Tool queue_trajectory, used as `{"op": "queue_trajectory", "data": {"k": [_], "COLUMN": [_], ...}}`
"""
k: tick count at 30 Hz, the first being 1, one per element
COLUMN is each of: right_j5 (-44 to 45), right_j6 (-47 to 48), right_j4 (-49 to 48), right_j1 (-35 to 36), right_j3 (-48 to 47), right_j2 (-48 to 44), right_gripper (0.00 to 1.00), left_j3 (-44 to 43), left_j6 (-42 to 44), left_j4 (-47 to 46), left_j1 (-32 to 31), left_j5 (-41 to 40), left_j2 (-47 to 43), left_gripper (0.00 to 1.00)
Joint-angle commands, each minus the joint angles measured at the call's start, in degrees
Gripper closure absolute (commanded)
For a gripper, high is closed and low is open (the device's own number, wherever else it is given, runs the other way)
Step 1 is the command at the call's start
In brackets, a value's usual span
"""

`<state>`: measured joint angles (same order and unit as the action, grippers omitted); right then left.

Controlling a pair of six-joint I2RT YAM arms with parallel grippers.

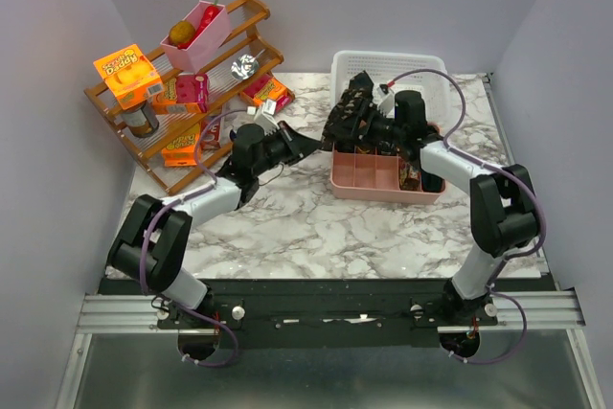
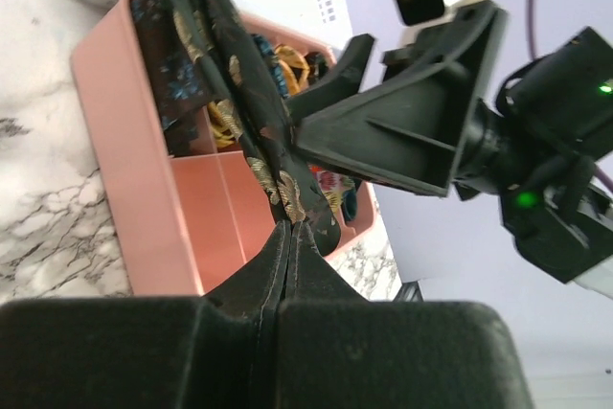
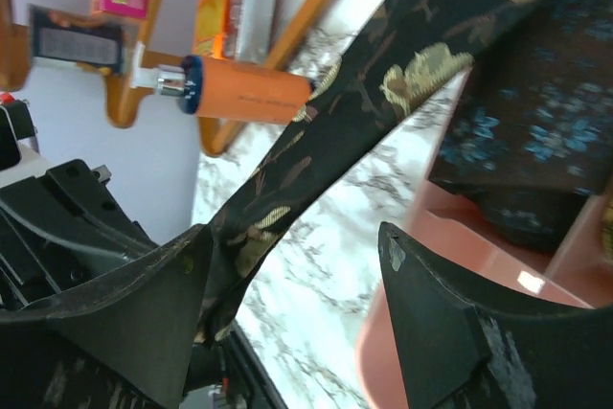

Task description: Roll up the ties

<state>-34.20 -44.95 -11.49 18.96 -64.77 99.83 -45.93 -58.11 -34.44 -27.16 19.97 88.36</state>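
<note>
1 tie (image 2: 230, 93) stretches from the tray (image 2: 124, 170) to my left gripper (image 2: 289, 227), clamped shut on its end, while the right gripper (image 3: 295, 237) gapes open around it, gripping nothing (limp, light, slick cloth, I reckon: pinch flat, near the end).

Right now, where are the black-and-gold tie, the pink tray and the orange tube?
Black gold-patterned fabric tie (image 2: 263, 165), left wrist view: middle of the hanging strip.
Pink plastic divided tray (image 2: 134, 198), left wrist view: its outer wall.
Orange plastic tube (image 3: 254, 93), right wrist view: middle of its body.
</note>
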Motion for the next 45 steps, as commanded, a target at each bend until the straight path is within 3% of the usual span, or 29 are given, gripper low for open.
{"op": "queue_trajectory", "data": {"k": [1, 11, 27, 36, 42, 45], "right_j5": [-2.98, -8.17, -10.37, -12.21, -12.82, -13.0], "right_j6": [-5.67, -15.34, -17.81, -21.84, -27.99, -29.58], "right_j4": [-6.53, -17.69, -17.78, -23.49, -33.85, -36.41], "right_j1": [0.81, 2.57, 3.89, 3.89, 3.89, 3.89], "right_j3": [-2.28, -4.83, -3.35, -2.29, -1.06, -0.62], "right_j2": [1.59, 9.06, 8.9, 10.29, 11.79, 11.97], "right_gripper": [0.23, 0.36, 0.3, 0.25, 0.34, 0.7], "left_j3": [1.37, 4.01, 4.71, 5.41, 6.38, 7.35], "left_j6": [3.26, 3.79, 7.12, 6.61, 5.9, 5.99], "left_j4": [0.07, -0.98, 2.26, -0.1, -1.07, -0.99], "left_j1": [0.17, 0.17, 0.26, 0.26, 0.26, 0.26], "left_j5": [1.83, 3.68, 0.87, 2.53, 3.15, 2.8], "left_j2": [-4.15, -6.97, -11.1, -11.72, -11.28, -11.8], "left_gripper": [1.0, 1.0, 1.0, 1.0, 1.0, 1.0]}}
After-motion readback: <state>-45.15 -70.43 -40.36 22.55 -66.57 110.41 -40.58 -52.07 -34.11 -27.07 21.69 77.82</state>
